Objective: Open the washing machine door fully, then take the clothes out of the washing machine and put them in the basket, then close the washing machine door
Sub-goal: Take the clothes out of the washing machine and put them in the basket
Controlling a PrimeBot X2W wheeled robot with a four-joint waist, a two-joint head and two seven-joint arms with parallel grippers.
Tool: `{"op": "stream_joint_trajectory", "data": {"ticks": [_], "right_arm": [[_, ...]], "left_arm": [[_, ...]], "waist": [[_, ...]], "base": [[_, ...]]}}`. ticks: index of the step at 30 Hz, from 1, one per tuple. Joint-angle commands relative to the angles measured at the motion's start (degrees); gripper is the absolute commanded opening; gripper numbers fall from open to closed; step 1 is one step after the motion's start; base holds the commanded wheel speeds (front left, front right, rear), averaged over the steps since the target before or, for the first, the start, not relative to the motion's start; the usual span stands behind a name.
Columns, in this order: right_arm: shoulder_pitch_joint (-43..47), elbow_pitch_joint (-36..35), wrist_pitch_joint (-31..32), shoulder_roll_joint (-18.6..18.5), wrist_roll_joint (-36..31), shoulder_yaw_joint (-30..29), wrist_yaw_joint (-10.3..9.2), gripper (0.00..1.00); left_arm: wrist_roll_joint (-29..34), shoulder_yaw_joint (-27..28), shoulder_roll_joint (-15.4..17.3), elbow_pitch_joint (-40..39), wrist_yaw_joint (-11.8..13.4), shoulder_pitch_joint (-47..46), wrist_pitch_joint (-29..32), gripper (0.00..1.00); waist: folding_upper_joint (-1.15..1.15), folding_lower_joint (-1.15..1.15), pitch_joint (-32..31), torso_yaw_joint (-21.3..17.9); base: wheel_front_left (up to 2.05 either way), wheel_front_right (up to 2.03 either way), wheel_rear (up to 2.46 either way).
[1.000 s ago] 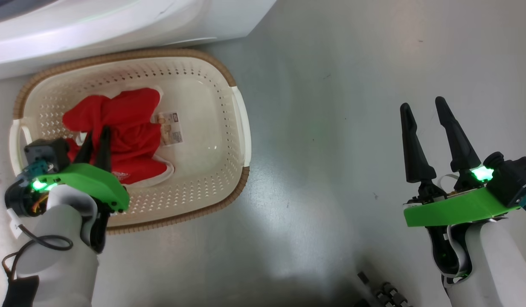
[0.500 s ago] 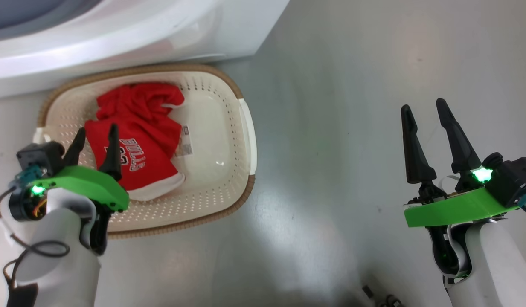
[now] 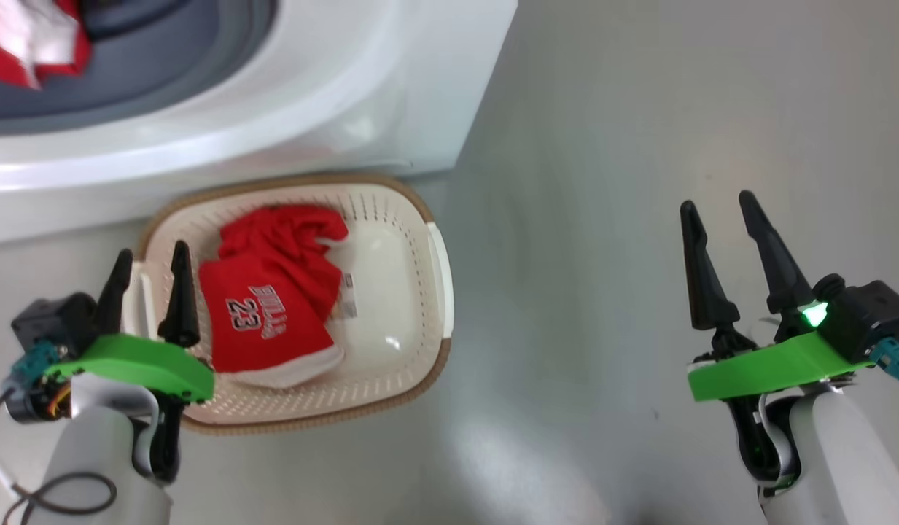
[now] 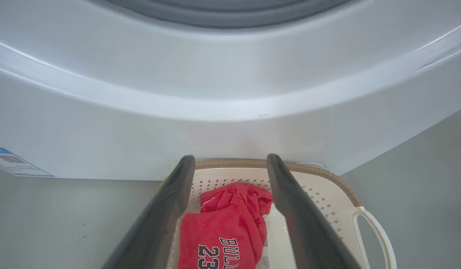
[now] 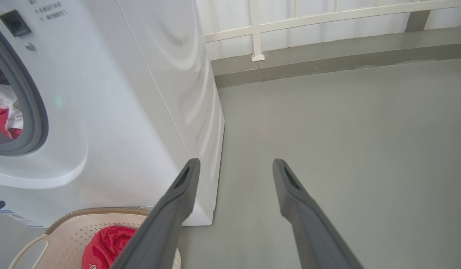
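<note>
jersey (image 3: 274,324) lies in the basket (image 3: 443,292); more clothes (image 3: 8,58) sit in the washing machine (image 3: 347,87) behind it. they look soft and light, so pinch a bunched fold. left gripper (image 3: 152,251) and right gripper (image 3: 717,203) both spread, empty.

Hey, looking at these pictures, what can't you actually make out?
Head view: clothes in the washing machine are cut off at the top-left corner; count unclear.
Head view: sticker on the basket floor lies partly under the jersey, too small to read.
Left wrist view: blue label is cut by the left edge, print too small.
</note>
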Motion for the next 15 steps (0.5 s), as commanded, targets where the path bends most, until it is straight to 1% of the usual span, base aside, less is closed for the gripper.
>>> {"op": "stream_joint_trajectory", "data": {"ticks": [1,5,15], "right_arm": [[2.0,-0.9,-0.4,-0.4,-1.0,1.0,0.28,1.0],[2.9,-0.2,-0.4,-0.4,-1.3,0.8,0.28,1.0],[7.5,1.2,-0.4,-0.4,-1.6,-0.2,0.28,1.0]], "left_arm": [[0.5,2.1,1.5,-2.0,-0.3,2.5,-0.3,1.0],[1.0,3.4,0.6,-5.4,-0.3,5.0,-0.3,1.0],[2.9,4.5,-1.1,-14.5,-0.3,13.3,-0.3,1.0]], "waist": [[0.0,0.0,-4.1,1.1],[0.0,0.0,-7.5,1.5],[0.0,0.0,-15.9,2.9]], "base": [[0.0,0.0,0.0],[0.0,0.0,0.0],[0.0,0.0,0.0]]}}
